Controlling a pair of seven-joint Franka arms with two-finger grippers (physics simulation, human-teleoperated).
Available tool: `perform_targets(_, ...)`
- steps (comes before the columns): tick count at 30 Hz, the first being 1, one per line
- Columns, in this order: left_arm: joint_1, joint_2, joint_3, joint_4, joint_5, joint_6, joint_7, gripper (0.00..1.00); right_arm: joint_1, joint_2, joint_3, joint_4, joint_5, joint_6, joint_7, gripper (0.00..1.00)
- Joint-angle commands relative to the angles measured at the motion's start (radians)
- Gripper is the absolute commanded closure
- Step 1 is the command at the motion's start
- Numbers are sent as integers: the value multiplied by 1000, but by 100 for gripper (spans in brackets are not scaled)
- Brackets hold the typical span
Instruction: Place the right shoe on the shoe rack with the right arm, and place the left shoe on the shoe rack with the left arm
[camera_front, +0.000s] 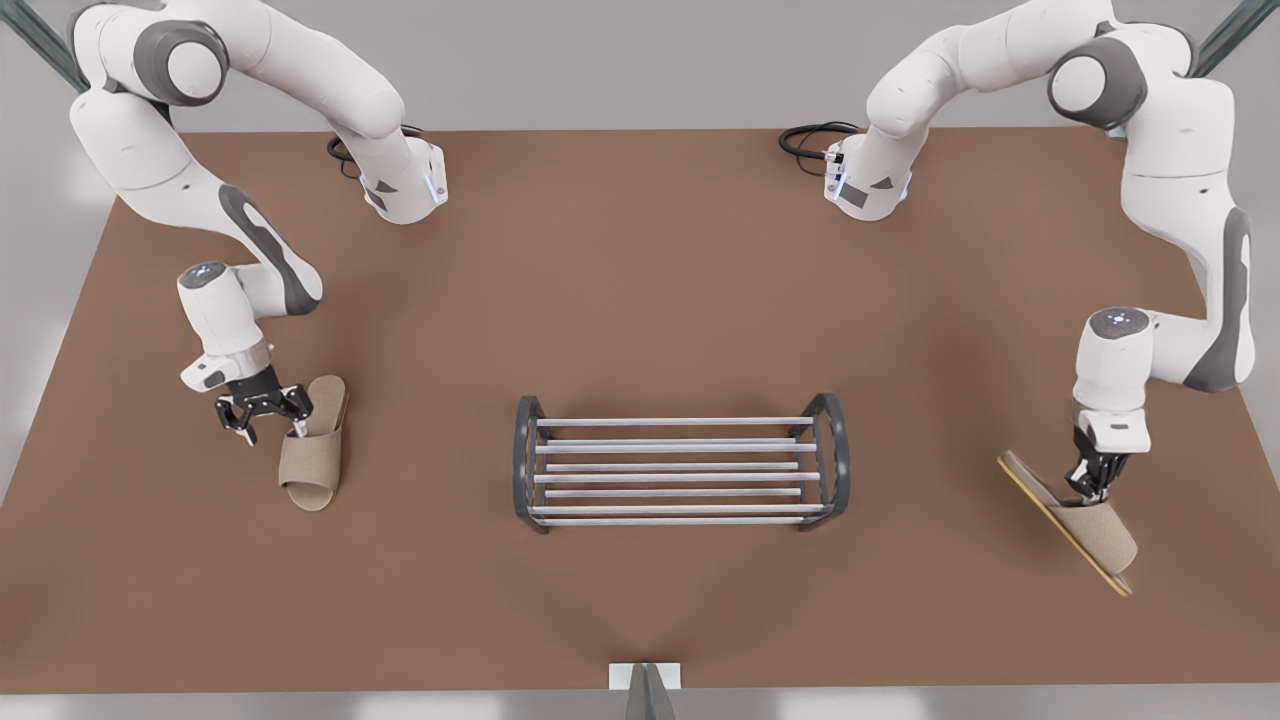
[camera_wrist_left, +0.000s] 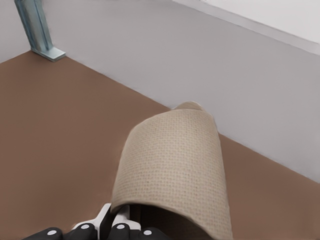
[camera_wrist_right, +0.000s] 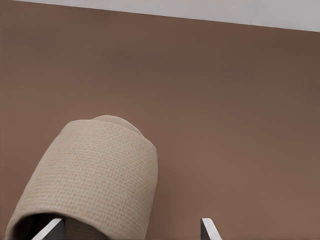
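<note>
The left shoe (camera_front: 1085, 525) (camera_wrist_left: 175, 165), a beige woven slipper with a yellow sole edge, hangs tilted above the table at the front view's right. My left gripper (camera_front: 1095, 488) (camera_wrist_left: 120, 227) is shut on it just behind the strap. The right shoe (camera_front: 312, 445) (camera_wrist_right: 95, 170) lies flat on the table at the front view's left. My right gripper (camera_front: 268, 418) (camera_wrist_right: 130, 230) is open and low beside it. One finger is in the slipper's opening, under the strap's edge, and the other is over bare table. The shoe rack (camera_front: 670, 478), silver bars between dark end frames, stands mid-table with nothing on it.
The brown table (camera_front: 640, 300) ends close to the held slipper at the front view's right. A metal post (camera_wrist_left: 37, 30) stands at that corner. Black cables (camera_front: 812, 135) lie by the arm bases at the back. A small grey fixture (camera_front: 645, 685) sits at the front edge.
</note>
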Motion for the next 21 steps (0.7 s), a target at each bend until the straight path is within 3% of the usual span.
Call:
perform_targets(1, 0, -12, -46, 0, -60, -80, -7, 79, 6, 4, 0, 3, 0, -1, 10, 0)
perform_targets(5, 16, -18, -201, 10, -125, -246, 3, 79, 6, 19, 0, 29, 0, -2, 8, 0)
perform_targets(12, 16, -10, -333, 5, -161, -316, 18, 79, 0, 51, 0, 50, -2, -1, 8, 0)
perform_targets(14, 22, -12, -489, 10, -221, -482, 20, 79, -3, 54, 0, 52, -2, -2, 8, 0)
perform_targets(16, 22, -10, -589, 37, -263, -600, 23, 79, -6, 65, 0, 52, -2, -2, 10, 14)
perform_targets(21, 13, -9, -791, 97, -333, -807, 49, 79, -6, 79, 0, 58, 0, -2, 13, 16)
